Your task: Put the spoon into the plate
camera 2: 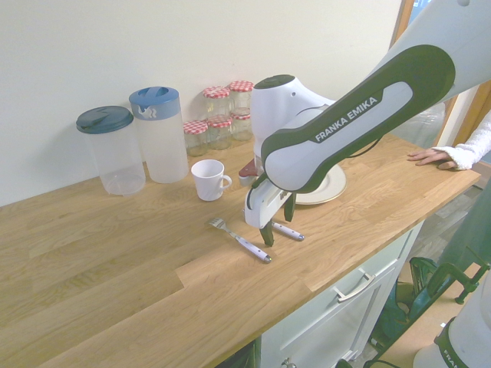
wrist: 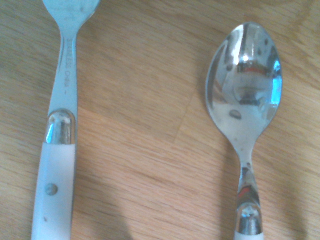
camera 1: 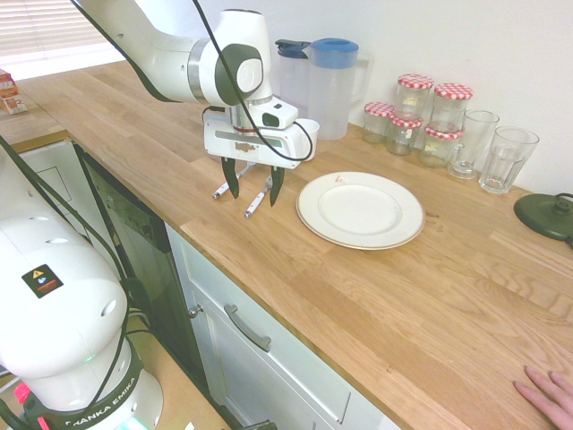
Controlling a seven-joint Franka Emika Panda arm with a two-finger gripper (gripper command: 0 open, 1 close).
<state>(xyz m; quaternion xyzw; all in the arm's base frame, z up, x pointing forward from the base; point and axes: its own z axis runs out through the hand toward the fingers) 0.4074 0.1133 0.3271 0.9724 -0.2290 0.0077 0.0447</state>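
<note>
The spoon [camera 1: 254, 204] lies on the wooden counter just left of the plate [camera 1: 394, 235]; only its white handle shows below the gripper. The wrist view shows its silver bowl [wrist: 245, 90] close up, lying parallel to the fork [wrist: 60, 150]. My gripper [camera 1: 253, 188] hangs open just above the spoon, one finger on each side, touching nothing. From the other side the spoon's handle [camera 2: 288, 231] sticks out beside the gripper [camera 2: 278, 222], and the plate [camera 2: 331, 188] is mostly hidden behind the arm.
The white-handled fork [camera 2: 239, 239] lies next to the spoon, on the side away from the plate. A white mug [camera 2: 209, 179], two lidded pitchers [camera 2: 159, 134], jars [camera 1: 414, 107] and glasses [camera 1: 506, 159] line the wall. A person's hand [camera 1: 546, 394] rests at the counter edge.
</note>
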